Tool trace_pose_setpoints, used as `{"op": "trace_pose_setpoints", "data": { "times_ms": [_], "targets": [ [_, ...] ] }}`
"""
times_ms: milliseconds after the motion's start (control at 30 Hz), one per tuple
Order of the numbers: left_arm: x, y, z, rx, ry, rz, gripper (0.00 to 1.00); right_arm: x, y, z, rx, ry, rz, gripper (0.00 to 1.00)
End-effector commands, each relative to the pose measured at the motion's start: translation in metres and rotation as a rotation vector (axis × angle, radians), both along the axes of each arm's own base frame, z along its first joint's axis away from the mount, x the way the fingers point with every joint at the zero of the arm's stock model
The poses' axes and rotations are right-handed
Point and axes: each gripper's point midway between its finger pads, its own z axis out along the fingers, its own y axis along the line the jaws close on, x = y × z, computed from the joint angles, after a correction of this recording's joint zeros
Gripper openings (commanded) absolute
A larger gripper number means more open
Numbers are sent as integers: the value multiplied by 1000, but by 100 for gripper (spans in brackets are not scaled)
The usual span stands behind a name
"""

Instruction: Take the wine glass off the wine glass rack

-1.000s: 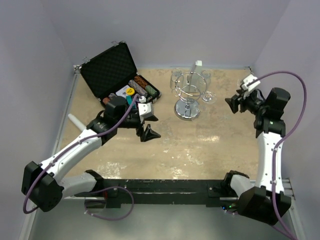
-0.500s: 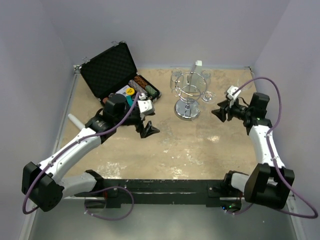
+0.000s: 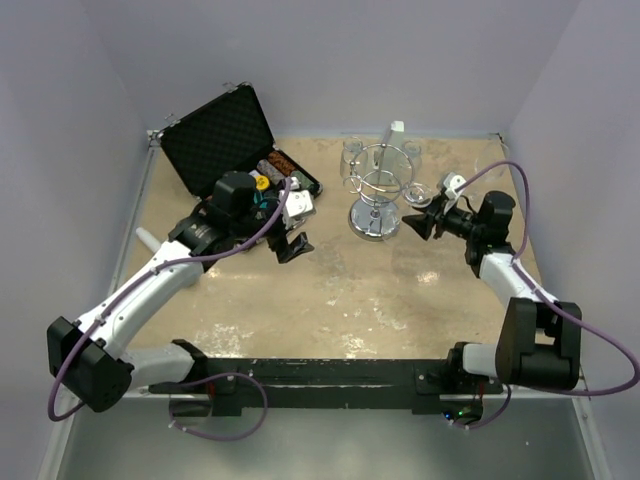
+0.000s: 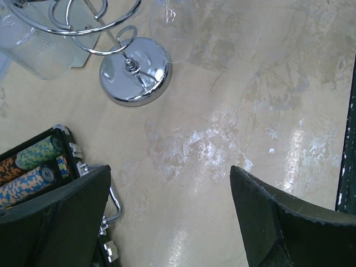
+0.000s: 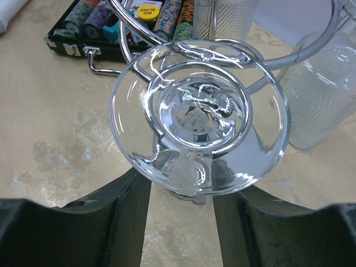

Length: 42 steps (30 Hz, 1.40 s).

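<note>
The chrome wine glass rack [image 3: 374, 190] stands at the back centre on its round mirrored base [image 4: 135, 71]. A clear wine glass [image 3: 416, 192] hangs upside down from a wire loop on the rack's right side. In the right wrist view its round foot [image 5: 197, 117] rests in the loop. My right gripper [image 5: 181, 222] is open just under that foot, with one finger on each side of the glass's stem and bowl. My left gripper [image 3: 290, 245] is open and empty over the table, left of the rack; it also shows in the left wrist view [image 4: 169, 217].
An open black case [image 3: 235, 150] of poker chips lies at the back left, close to my left gripper. Other clear glasses [image 3: 352, 160] hang on the rack, one ribbed [image 5: 322, 94]. A white object [image 3: 397, 132] stands behind the rack. Walls enclose the table.
My right arm has swung left and brought its open gripper up to the hanging wine glass. My left gripper has drawn back a little toward the case.
</note>
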Motion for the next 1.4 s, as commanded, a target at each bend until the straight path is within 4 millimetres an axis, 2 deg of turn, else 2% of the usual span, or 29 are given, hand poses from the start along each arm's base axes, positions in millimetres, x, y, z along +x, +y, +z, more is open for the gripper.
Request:
{"op": "trace_pose_setpoints", "data": {
  "times_ms": [0, 267, 400, 533, 800, 933, 1100, 1233, 1367],
  "targets": [
    [12, 4, 10, 50, -40, 16, 93, 2, 7, 14, 63, -80, 21, 49],
    [30, 8, 15, 109, -79, 58, 93, 13, 8, 20, 122, -88, 17, 41],
    [40, 14, 18, 134, -116, 94, 95, 19, 6, 16, 123, -68, 7, 39],
    [40, 16, 18, 138, -122, 100, 95, 20, 5, 14, 108, -68, -1, 37],
    [38, 18, 15, 130, -119, 110, 96, 18, 3, 25, 114, -114, -41, 27],
    [39, 14, 17, 123, -114, 101, 96, 11, 5, 28, 120, -125, -39, 14],
    [45, 11, 20, 99, -126, 112, 96, -4, 4, 51, 116, -181, -60, 0],
    [42, 8, 22, 81, -121, 101, 96, -9, -1, 76, 106, -250, -106, 0],
    [39, 9, 24, 67, -128, 101, 96, -10, -4, 87, 98, -264, -130, 0]
  ]
}}
